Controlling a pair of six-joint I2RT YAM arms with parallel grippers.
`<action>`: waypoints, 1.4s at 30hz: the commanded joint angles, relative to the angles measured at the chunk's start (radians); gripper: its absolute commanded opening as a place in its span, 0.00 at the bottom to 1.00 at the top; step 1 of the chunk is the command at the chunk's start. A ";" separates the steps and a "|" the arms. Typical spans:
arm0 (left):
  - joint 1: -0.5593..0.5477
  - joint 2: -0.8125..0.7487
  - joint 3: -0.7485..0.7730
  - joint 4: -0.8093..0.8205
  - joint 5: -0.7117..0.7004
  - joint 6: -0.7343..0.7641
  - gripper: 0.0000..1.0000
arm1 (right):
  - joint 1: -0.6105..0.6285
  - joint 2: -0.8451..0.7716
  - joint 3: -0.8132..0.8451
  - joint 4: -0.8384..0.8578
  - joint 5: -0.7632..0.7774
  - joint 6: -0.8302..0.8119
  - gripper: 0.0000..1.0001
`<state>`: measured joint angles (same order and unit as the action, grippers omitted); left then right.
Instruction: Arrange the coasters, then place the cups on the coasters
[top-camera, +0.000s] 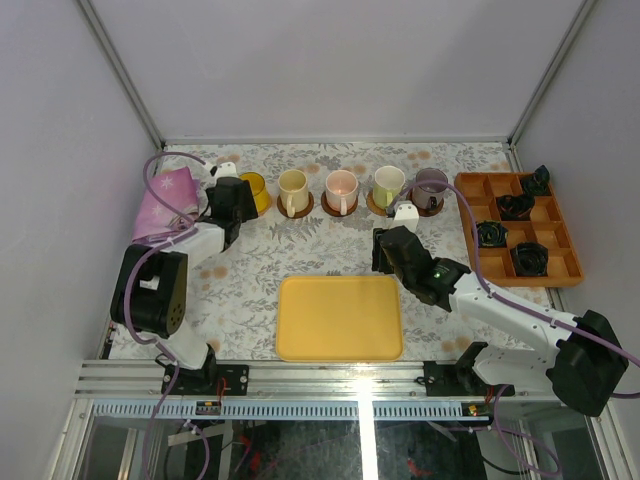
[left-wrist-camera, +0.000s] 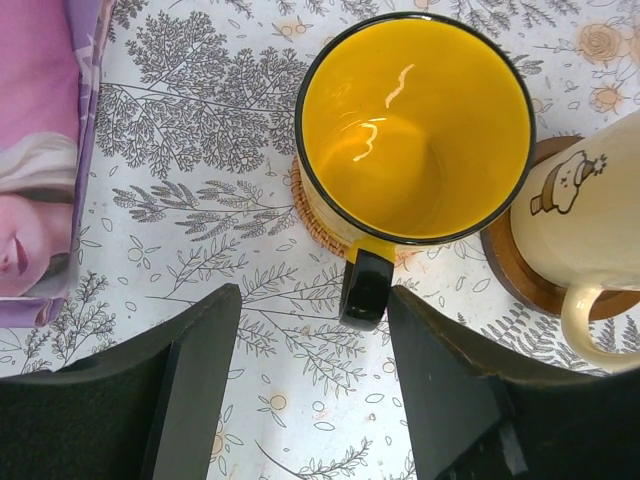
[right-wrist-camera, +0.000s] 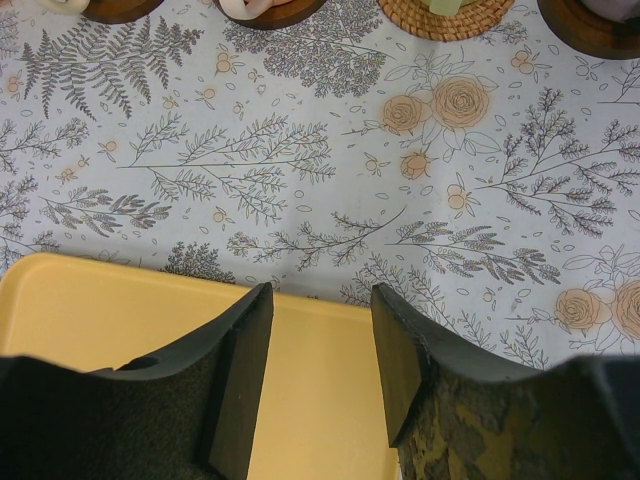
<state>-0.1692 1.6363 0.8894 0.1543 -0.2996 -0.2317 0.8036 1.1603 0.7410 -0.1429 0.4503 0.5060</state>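
Note:
Five cups stand in a row at the back, each on a coaster: yellow (top-camera: 256, 190), cream (top-camera: 293, 190), pink (top-camera: 341, 187), pale green (top-camera: 387, 184), purple-grey (top-camera: 431, 186). In the left wrist view the yellow cup (left-wrist-camera: 415, 125) sits on a tan woven coaster (left-wrist-camera: 310, 218). Its black handle (left-wrist-camera: 366, 285) points between the fingers of my open left gripper (left-wrist-camera: 312, 300), close to the right finger. The cream cup (left-wrist-camera: 590, 200) rests on a dark brown coaster (left-wrist-camera: 512, 268). My right gripper (right-wrist-camera: 322, 295) hangs open and empty over the yellow tray's far edge.
A flat yellow tray (top-camera: 340, 318) lies at the front centre. An orange compartment box (top-camera: 565, 262) with small black objects stands at the right. A pink-purple packet (top-camera: 165, 200) lies at the left, beside the left arm. Coasters (right-wrist-camera: 445, 18) line the top edge of the right wrist view.

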 joint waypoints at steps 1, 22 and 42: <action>0.005 -0.055 -0.016 0.004 0.025 -0.010 0.60 | -0.009 -0.020 0.003 0.035 0.008 0.011 0.51; 0.007 -0.536 -0.173 -0.153 0.081 -0.180 1.00 | -0.166 -0.338 -0.046 -0.055 0.372 -0.055 0.99; 0.005 -0.916 -0.300 -0.398 0.041 -0.365 1.00 | -0.167 -0.537 -0.072 -0.226 0.450 0.058 0.99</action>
<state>-0.1684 0.7635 0.5755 -0.1566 -0.2012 -0.5583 0.6403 0.6422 0.6601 -0.3649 0.8551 0.5373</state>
